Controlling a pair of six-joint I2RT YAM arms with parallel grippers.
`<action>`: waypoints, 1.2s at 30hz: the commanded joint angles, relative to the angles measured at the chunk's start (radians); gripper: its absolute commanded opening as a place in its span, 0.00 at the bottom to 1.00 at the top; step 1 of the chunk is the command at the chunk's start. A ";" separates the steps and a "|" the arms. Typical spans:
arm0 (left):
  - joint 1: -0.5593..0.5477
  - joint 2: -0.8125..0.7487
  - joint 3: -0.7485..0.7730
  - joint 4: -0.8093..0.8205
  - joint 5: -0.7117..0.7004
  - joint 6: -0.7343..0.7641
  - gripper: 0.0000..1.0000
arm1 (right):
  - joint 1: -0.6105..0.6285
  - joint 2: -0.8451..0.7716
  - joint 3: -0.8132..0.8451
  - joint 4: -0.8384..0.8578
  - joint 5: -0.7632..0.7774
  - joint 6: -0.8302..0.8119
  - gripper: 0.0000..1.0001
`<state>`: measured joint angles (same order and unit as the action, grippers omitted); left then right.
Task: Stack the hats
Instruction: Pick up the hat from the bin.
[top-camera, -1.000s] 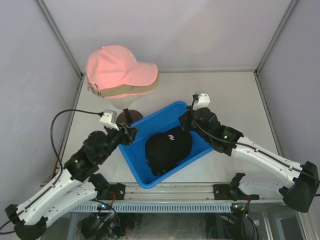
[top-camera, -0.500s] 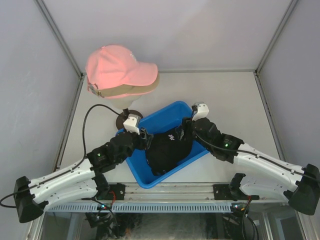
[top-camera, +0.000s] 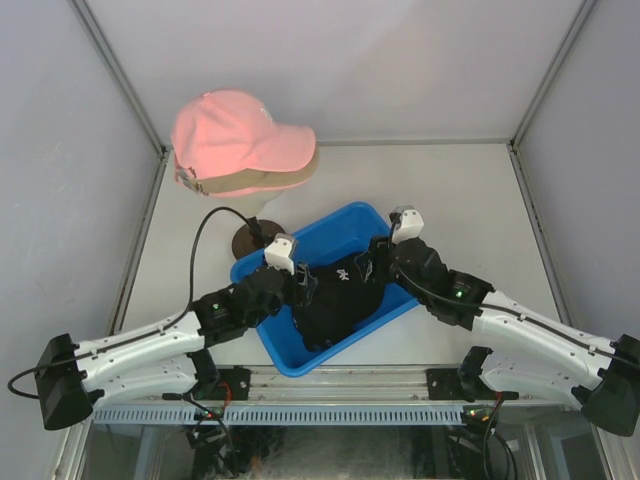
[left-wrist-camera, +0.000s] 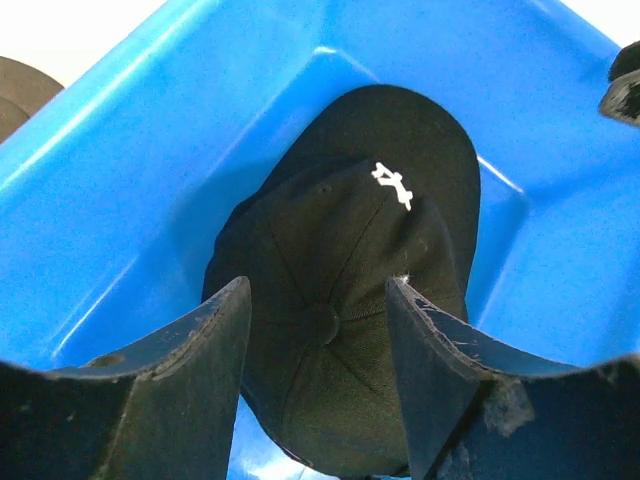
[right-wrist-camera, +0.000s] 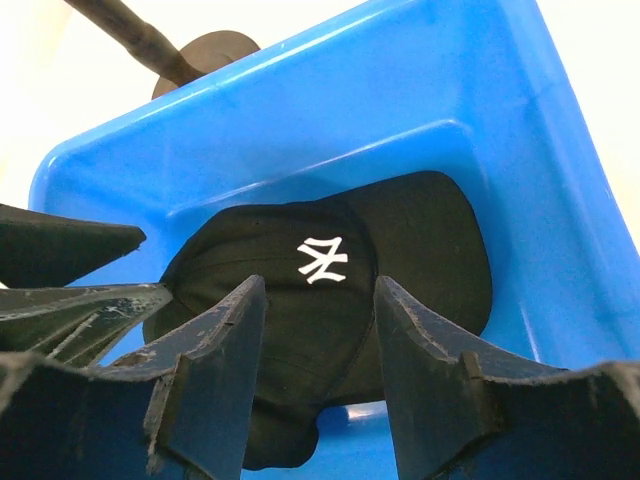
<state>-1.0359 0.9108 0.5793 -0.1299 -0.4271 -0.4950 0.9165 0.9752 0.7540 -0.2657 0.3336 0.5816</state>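
Since the black fabric baseball cap with the white embroidered logo (left-wrist-camera: 350, 230) lies down inside the blue plastic bin (top-camera: 340, 218), both arms reach into the bin from opposite sides. The left jaws come over the bin's left rim and the right jaws over its far right rim. Both pairs stand open and grip nothing. In each wrist view the two fingers straddle the crown, the left pair at the back of it and the right pair at the logo side. Whether any tip already touches the fabric cannot be told. Coming at it from two sides seems meant to lift the soft crown without crushing it, as one pinch would likely let it sag.

The cap sits crown up, its brim pointing at the bin's far right wall and close against it. Well apart, at the table's (top-camera: 470, 200) far left, a pink fabric baseball cap (top-camera: 230, 130) rests over a tan fabric cap (top-camera: 300, 178) on a smooth beige mannequin head (top-camera: 250, 205) with a round brown base (top-camera: 248, 240); that is where the stack is forming.

The bin's walls hem the cap in and leave little room beside the brim. The left arm's black cable (top-camera: 215, 215) arcs just in front of the mannequin base, and a lift toward the stack would have to clear it.
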 joint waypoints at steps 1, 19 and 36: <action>-0.014 0.019 0.037 -0.004 -0.006 -0.028 0.61 | -0.007 -0.030 0.004 0.018 -0.005 -0.013 0.48; -0.014 0.177 0.080 0.003 0.082 -0.048 0.46 | -0.017 -0.041 0.004 0.014 -0.018 -0.015 0.06; -0.014 0.032 0.140 -0.060 0.056 -0.017 0.16 | -0.037 -0.041 0.028 0.003 -0.040 -0.031 0.54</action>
<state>-1.0451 0.9936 0.6281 -0.1940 -0.3622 -0.5362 0.8890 0.9421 0.7540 -0.2668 0.3031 0.5640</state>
